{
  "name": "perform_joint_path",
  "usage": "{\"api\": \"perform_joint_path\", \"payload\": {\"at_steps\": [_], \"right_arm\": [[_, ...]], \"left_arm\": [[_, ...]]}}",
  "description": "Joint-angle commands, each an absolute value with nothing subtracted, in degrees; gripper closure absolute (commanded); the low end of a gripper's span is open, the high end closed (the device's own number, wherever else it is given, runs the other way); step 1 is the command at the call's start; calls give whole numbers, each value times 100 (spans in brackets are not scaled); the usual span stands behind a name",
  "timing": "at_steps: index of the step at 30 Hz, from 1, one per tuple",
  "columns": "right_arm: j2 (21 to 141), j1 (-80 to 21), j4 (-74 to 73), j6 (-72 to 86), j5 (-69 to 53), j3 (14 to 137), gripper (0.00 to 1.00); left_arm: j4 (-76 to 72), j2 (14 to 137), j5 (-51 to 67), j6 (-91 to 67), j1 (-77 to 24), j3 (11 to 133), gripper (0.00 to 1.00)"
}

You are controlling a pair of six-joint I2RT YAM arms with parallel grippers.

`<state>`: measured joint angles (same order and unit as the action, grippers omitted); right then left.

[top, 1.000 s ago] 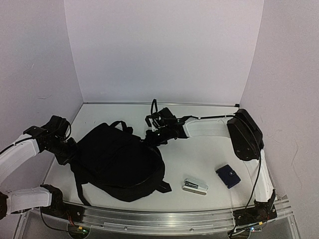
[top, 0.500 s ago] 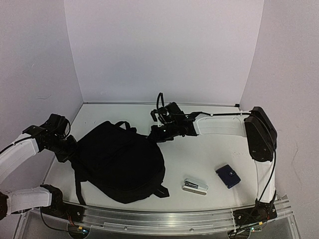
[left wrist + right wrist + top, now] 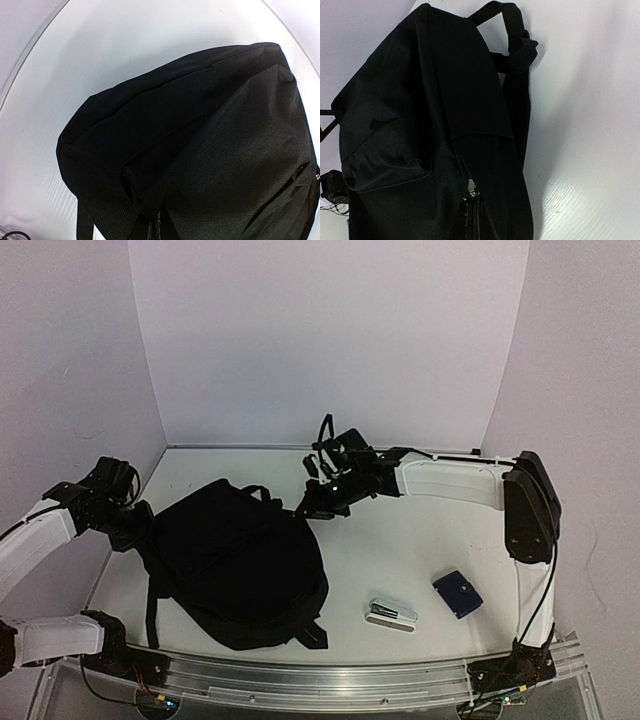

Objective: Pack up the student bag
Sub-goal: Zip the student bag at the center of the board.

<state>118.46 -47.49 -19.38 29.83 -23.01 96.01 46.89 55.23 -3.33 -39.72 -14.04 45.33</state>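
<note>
White tabletop carries the student bag, flat at left-centre. Left gripper is pressed together on its left-edge fabric, probably to anchor it; right gripper pinches the zipper pull, I think for opening. Bag looks closed, contents hidden; a blue case and a white stapler-like item lie outside.

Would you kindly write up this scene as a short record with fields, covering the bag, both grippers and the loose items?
student bag: black, lying left of centre on the table
left gripper: shut, pinching the bag's left edge
right gripper: shut at the bag's zipper pull
loose items: silver-and-black item and dark blue case, right of the bag, untouched
</note>
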Motion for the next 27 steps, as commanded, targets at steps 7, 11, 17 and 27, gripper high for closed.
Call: {"api": "perform_joint_path", "payload": {"at_steps": [7,11,17,27], "right_arm": [[11306,-4305,-1995,3406,-4082,9691,100],[11289,-4298,-1972,3590,-4529,9644,100],[11229,-4300,-2003,3727,-4498,9489,100],[11161,-4298,-2004,3589,-4052,8935,100]], "left_arm": [[4308,5661,-1221,-3568,-1353,4916,100],[4046,5656,-912,-3342,-1354,4908,100],[3701,5790,-266,-2825,-1359,4948,66],[2493,6547,775,-2885,-2206,5832,14]]}}
